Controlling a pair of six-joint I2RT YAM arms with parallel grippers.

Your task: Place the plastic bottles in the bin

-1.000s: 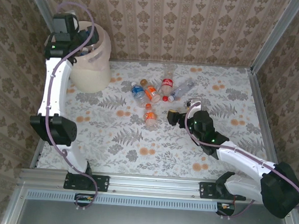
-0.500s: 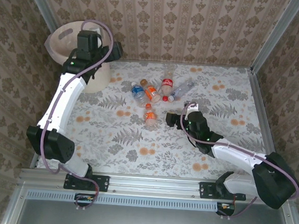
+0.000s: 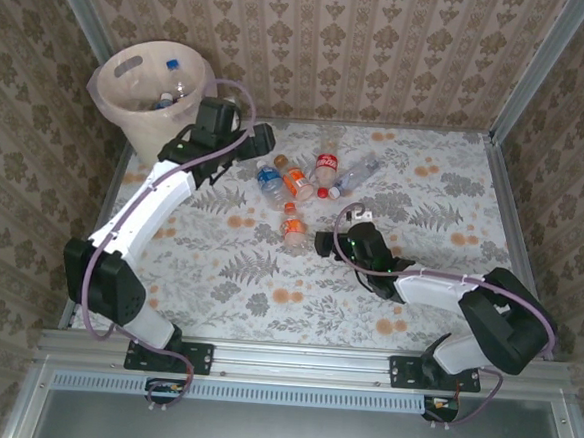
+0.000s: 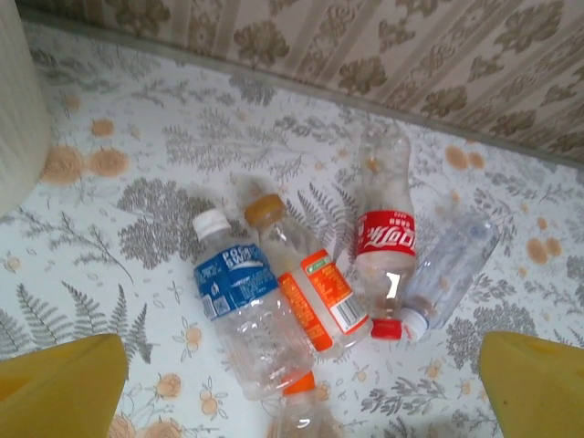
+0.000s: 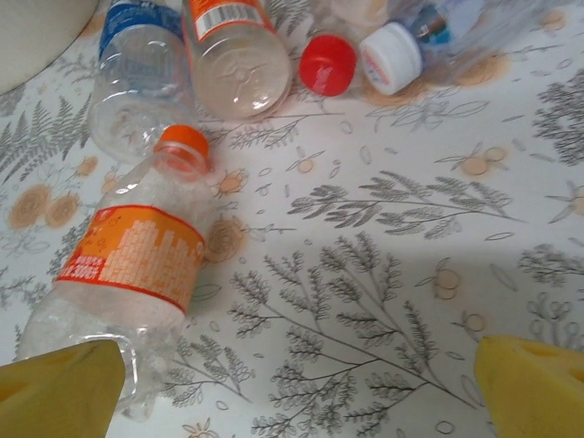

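The worktop (image 3: pixel 219 264) wears a pale cloth printed with grey ferns and orange blossoms. From overhead, the bin (image 3: pixel 120 92) stands in the far left corner, a round cream bucket with an oval cut-out near its rim. A few bottles in the bin (image 3: pixel 172 67) are hard to tell apart. The left wrist view catches just a ribbed cream wall, cut off at its left edge.

The left pincer (image 3: pixel 258 134) hangs just right of the bin. Its yellow fingers (image 4: pixel 64 383) are spread wide in the wrist view, released, with nothing between them. The right pincer (image 3: pixel 322 243) sits low, just right of the nearest bottle (image 3: pixel 293 226). It too is released, and one yellow finger (image 5: pixel 59 383) hides that bottle's base.

Four more crinkled clear bottles lie clustered on the cloth beyond, touching. The left wrist view makes their labels plain: a blue-label bottle (image 4: pixel 239 301), an orange-label bottle (image 4: pixel 315 297), a red-label bottle (image 4: pixel 385 246) and an unlabelled bottle (image 4: pixel 452 269).

The right wrist view shows a red cap (image 5: pixel 327 64) beside a white cap (image 5: pixel 392 57).
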